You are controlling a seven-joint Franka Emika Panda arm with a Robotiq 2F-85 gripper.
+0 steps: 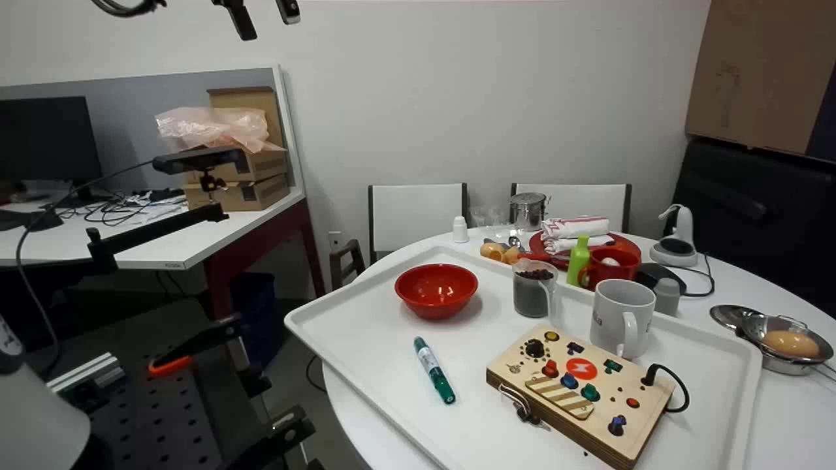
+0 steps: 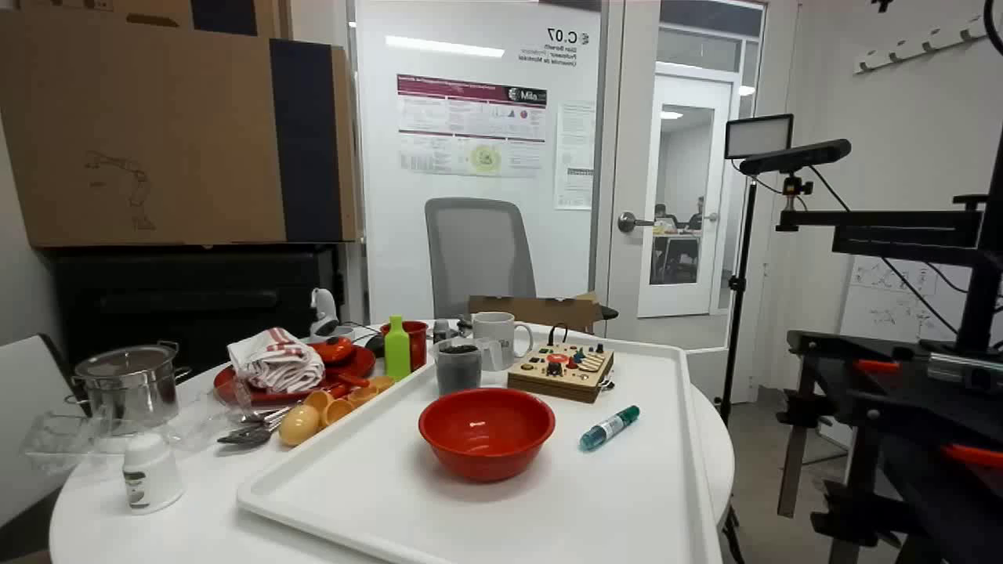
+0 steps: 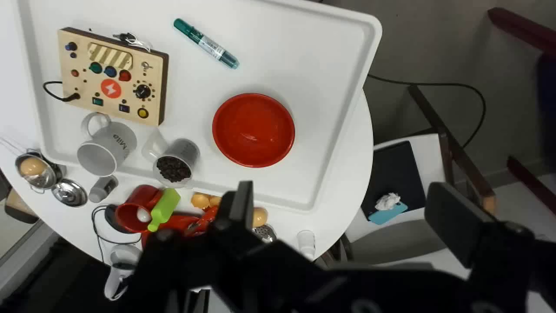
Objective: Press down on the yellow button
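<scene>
Yellow button (image 1: pixel 552 336) tiny in an exterior view, tool (image 1: pixel 268 25) cropped at top, jaws wide apart

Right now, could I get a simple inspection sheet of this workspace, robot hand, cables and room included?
Surface: white tray on a round white table.
Job's things: yellow button near a corner of the wooden board, uncovered; too small to tell if pressed.
Clutter: red bowl, green marker, white mug and cup of dark bits share the tray; off it, metal pot.
Gripper: open, raised above the table; nothing seen in its grasp.
Cables: black cable plugged into the board.
Surroundings: gray chair, cardboard box, computer monitor.
</scene>
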